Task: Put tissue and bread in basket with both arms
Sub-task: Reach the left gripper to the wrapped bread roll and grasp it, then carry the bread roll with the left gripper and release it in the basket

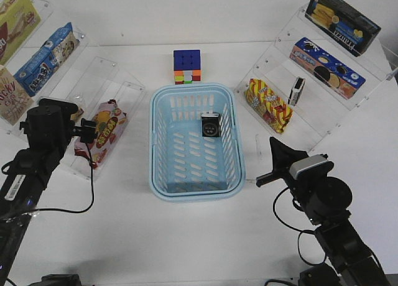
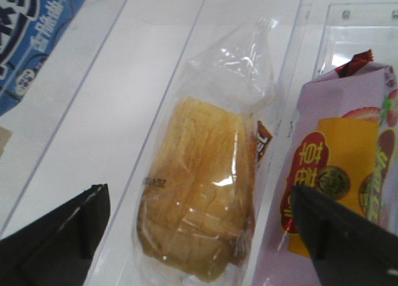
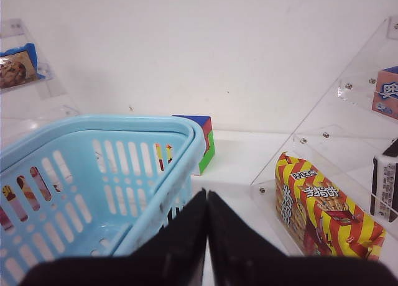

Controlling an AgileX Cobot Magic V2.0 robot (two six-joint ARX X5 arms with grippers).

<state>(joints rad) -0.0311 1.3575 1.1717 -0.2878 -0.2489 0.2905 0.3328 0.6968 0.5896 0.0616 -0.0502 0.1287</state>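
The bread (image 2: 199, 186), a golden slice in a clear wrapper, lies on a clear shelf step. My left gripper (image 2: 199, 239) is open, with one finger on each side of the bread; in the front view it (image 1: 86, 132) is at the left shelf, where the arm hides the bread. One black tissue pack (image 1: 210, 124) lies in the light blue basket (image 1: 196, 191). A second pack (image 1: 297, 91) stands on the right shelf and shows in the right wrist view (image 3: 387, 180). My right gripper (image 1: 274, 144) is shut and empty, right of the basket (image 3: 124, 127), its tips (image 3: 206, 196) near the rim.
A pink snack bag (image 2: 348, 174) lies right beside the bread (image 1: 102, 129). A yellow-red snack bag (image 1: 268, 104) lies on the right shelf. A colour cube (image 1: 187, 66) stands behind the basket. Boxes fill the upper shelf steps on both sides.
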